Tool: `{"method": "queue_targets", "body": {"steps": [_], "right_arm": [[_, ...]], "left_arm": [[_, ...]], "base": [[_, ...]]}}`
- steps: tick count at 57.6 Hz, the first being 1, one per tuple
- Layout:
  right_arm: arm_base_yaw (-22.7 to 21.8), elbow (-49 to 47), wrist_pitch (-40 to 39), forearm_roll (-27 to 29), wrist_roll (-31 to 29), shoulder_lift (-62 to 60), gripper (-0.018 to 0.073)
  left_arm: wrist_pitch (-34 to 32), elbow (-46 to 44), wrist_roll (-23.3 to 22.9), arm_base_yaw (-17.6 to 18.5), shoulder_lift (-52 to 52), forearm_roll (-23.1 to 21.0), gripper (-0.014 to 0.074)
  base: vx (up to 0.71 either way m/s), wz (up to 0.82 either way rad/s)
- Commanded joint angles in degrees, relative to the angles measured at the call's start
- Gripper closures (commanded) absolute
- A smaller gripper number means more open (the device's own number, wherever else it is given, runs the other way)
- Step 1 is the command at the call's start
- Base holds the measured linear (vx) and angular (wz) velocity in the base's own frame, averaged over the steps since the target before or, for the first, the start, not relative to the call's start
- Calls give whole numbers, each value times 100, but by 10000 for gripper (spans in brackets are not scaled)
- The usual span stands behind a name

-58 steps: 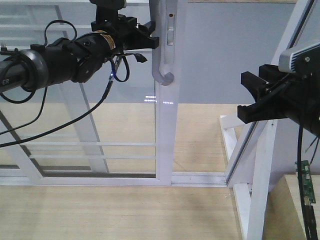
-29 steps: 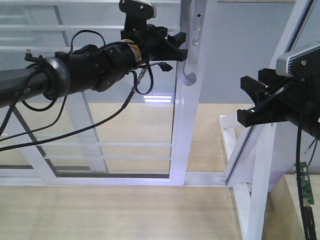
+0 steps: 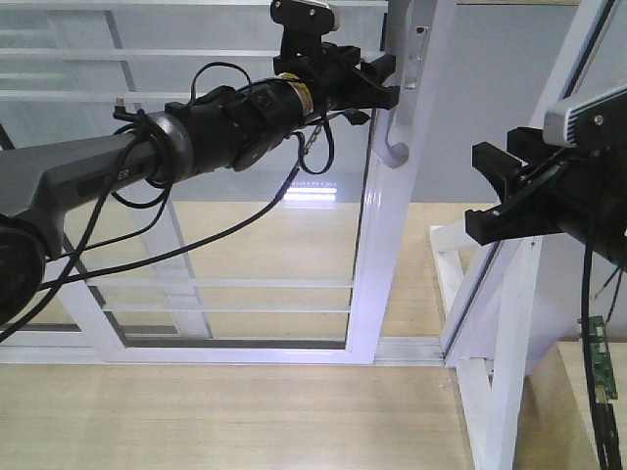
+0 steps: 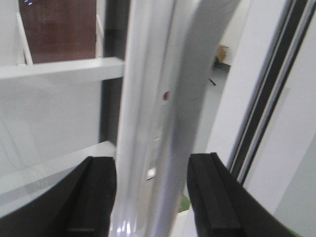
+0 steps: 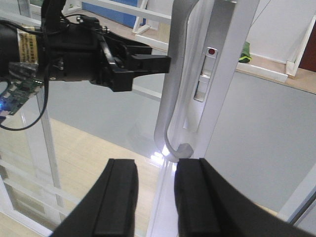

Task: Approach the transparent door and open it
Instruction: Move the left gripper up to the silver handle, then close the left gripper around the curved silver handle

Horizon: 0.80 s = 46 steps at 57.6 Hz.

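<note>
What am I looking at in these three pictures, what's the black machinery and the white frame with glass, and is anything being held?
This is a robot with two arms on a mobile base, standing at a sliding glass door. The wide picture looks forward from the robot's body. The other two come from small cameras on its wrists, so the black prongs at their bottom edge are that arm's own fingers. The left gripper reaches up to the transparent door, a clear pane in a white frame. In the left wrist view its fingers stand on either side of the curved grey handle; I cannot tell whether they squeeze it. The right gripper hangs open in front of the slanted white post and holds nothing. The floor is pale wood.
</note>
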<state>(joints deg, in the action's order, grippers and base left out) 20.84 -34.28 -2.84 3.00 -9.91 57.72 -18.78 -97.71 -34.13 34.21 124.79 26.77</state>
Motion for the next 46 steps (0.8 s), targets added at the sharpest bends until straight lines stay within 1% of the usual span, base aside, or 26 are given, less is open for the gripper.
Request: {"method": "queue_targets", "body": {"steps": [1,7,13,20,34,41,46], "right_arm": [[-17,-187,-514,-29,-42,-77,277],[-17,-187,-514,-29,-49,-77,277],[-11,-187,-514,-29,-49,-77,277],[-11,-187,-514,-24,-49,-77,277],[-11,-187,-514,-6,-43,-77,277],[-11,-187,-514,-6,-43,-77,277],[-11,-187,-514,-6,-43,-77,277]], "left_arm": [[-363,-309,-79,132,-346,-69,141],[-348,-308,-44,217,-321,-63,141],[-341,-492,184,236,-111,-82,141],[-306,-933,228,236,193,-82,141],[82,-1858,228,236,653,-82,146],[712,-2071,234,236,707,-82,195],[944,-2071,313,236,683,-76,250]], "base": [[0,0],[0,0],[0,0],[0,0],[0,0],[0,0],[0,0]]}}
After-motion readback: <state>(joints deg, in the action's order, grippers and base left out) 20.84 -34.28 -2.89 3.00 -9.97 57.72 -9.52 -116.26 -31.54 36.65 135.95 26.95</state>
